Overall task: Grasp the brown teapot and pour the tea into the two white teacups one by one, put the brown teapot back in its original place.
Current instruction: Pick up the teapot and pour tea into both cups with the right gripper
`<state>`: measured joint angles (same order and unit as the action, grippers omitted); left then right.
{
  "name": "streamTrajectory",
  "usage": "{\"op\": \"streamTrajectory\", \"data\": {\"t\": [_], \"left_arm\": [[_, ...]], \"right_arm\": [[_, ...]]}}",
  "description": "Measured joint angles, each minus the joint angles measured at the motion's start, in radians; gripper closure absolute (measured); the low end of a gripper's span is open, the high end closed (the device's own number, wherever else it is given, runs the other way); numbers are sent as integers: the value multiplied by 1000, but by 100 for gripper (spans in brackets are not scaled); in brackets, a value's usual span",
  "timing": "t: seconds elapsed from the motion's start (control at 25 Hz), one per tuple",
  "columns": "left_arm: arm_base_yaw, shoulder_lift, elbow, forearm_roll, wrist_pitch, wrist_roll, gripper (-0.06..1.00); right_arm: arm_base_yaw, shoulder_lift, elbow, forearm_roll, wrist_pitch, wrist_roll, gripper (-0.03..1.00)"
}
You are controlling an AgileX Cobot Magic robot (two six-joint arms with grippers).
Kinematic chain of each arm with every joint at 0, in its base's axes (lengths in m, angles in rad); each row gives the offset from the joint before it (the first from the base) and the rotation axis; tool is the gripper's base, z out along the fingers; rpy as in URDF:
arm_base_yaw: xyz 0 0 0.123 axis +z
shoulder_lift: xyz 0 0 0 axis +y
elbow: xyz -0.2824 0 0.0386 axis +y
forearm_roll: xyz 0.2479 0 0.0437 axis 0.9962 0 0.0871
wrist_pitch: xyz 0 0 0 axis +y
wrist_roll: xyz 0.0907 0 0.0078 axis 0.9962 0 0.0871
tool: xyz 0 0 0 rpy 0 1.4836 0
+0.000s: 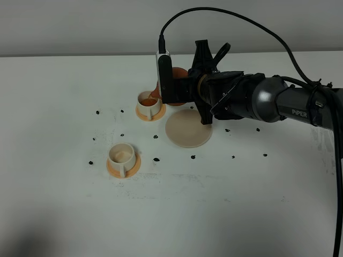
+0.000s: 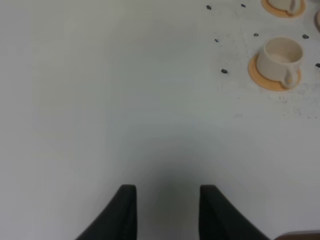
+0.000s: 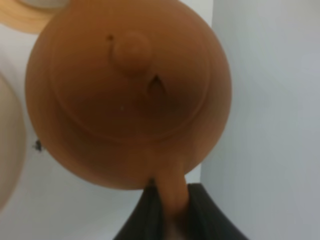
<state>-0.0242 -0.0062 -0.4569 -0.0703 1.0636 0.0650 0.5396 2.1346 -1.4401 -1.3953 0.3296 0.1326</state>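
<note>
The brown teapot [image 1: 180, 73] hangs tipped over, its spout above the far white teacup [image 1: 149, 103], which shows an orange-brown tint inside. My right gripper [image 1: 200, 88] is shut on the teapot's stick handle [image 3: 170, 192]. In the right wrist view the teapot [image 3: 127, 90] fills the frame, lid knob facing the camera, with the right gripper [image 3: 172, 222] clamped on the handle. The near white teacup [image 1: 122, 155] stands on its orange coaster. The beige disc [image 1: 187, 128] lies bare. My left gripper [image 2: 167, 200] hovers over bare table, fingers apart and holding nothing, away from the near teacup [image 2: 282, 56].
Small black marks are scattered on the white table [image 1: 64, 203] around the cups and the disc. The right arm [image 1: 278, 101] stretches in from the right over the table, its cable looping above. A white wall runs along the back.
</note>
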Motion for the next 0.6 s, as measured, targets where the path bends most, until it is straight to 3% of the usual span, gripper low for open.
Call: {"op": "streamTrajectory", "data": {"t": [0.6], "left_arm": [[0,0,0,0,0,1,65]], "right_arm": [[0,0,0,-59,18,0,88]]}}
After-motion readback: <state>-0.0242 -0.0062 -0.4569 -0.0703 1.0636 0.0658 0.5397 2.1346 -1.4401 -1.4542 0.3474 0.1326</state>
